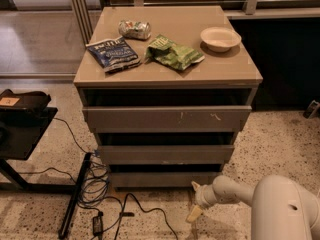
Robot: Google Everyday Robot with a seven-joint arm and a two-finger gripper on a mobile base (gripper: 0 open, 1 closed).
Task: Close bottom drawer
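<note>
The bottom drawer (160,179) is the lowest of three in the grey-taupe cabinet (100,76). Its plain flat front sits set back beneath the middle drawer (165,154), with only a thin dark gap above it. My gripper (194,200) is low at the cabinet's right front corner, just in front of the bottom drawer's right end, with the white arm (235,191) reaching in from the lower right. Its pale fingers are spread apart and hold nothing. The top drawer (165,119), with pale scratch marks, sticks out the furthest.
On the cabinet top lie a blue snack bag (112,54), a green snack bag (172,54), a crushed can (135,30) and a white bowl (220,38). Black cables (95,184) trail on the speckled floor at the left. A black stand (20,129) is at the far left.
</note>
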